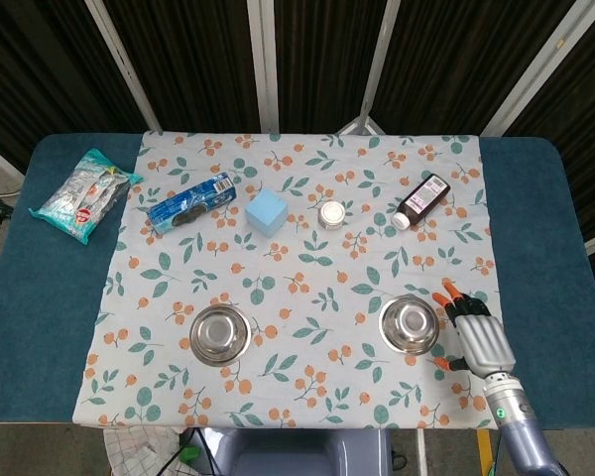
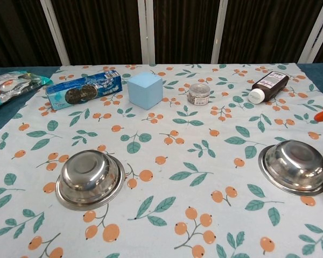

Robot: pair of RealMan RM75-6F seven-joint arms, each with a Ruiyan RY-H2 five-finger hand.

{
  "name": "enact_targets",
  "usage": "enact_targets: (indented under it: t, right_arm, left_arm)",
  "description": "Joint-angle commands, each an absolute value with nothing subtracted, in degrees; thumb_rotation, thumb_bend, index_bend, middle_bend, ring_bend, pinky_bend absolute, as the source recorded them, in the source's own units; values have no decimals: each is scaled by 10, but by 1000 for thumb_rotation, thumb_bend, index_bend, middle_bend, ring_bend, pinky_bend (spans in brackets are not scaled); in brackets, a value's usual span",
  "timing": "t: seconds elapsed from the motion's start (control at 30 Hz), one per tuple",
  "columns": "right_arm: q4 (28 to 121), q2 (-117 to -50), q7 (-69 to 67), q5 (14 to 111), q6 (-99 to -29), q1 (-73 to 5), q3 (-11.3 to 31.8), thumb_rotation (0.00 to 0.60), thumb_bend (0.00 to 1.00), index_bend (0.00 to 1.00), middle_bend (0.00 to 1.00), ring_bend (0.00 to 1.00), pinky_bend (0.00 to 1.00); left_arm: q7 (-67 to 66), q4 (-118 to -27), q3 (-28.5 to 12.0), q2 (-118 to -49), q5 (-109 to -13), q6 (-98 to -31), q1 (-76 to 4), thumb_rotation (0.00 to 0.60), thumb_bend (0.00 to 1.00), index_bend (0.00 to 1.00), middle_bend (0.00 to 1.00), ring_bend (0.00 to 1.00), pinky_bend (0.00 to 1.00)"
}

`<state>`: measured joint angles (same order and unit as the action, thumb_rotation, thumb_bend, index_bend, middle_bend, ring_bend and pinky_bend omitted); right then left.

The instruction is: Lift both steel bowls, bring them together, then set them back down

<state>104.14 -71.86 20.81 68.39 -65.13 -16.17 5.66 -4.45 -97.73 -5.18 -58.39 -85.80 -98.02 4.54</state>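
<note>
Two steel bowls [image 1: 221, 333] [image 1: 409, 324] sit on the cloth [image 1: 297, 288]; the right hand [image 1: 478, 337], fingers spread and empty, hovers beside the right bowl

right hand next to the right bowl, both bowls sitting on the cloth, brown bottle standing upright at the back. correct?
Not quite: the brown bottle is lying on its side, as the head view shows. The right hand is beside the right bowl, and it and the left bowl sit on the cloth.

Snack bag [image 1: 82, 193] (off cloth), cookie pkg [image 1: 189, 202], blue cube [image 1: 268, 212], sm jar [image 1: 331, 213], brown bottle [image 1: 421, 199]
</note>
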Motion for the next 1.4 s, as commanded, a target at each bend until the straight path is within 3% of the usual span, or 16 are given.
enact_targets:
  t: [0.03, 0.5, 0.67, 0.87, 1.13, 1.4]
  right_arm:
    - [1030, -748, 236, 644, -625, -187, 66, 600, 63, 157, 3, 112, 124]
    - [995, -805, 294, 562, -597, -241, 74, 600, 64, 158, 3, 117, 124]
    - [978, -818, 295, 544, -588, -254, 75, 600, 63, 158, 3, 161, 125]
    - [966, -825, 292, 537, -588, -262, 72, 600, 63, 168, 9, 227, 311]
    - [967, -824, 281, 545, -596, -263, 66, 600, 63, 212, 74, 292, 338]
    - [965, -820, 261, 565, -601, -263, 60, 600, 64, 328, 179, 329, 391]
  left_arm:
    - [-45, -977, -52, -583, -852, -973, 43, 600, 165, 122, 23, 0, 11]
    - [-65, -979, -57, -587, -828, -949, 32, 600, 165, 122, 23, 0, 11]
    - [-66, -979, -58, -588, -824, -949, 32, 600, 165, 122, 23, 0, 11]
    - [-64, -980, -59, -587, -822, -951, 33, 600, 165, 122, 23, 0, 11]
    - [-66, -982, -58, -588, -819, -948, 32, 600, 166, 123, 23, 0, 11]
    - [-72, -985, -59, -590, -817, -948, 31, 600, 167, 122, 23, 0, 11]
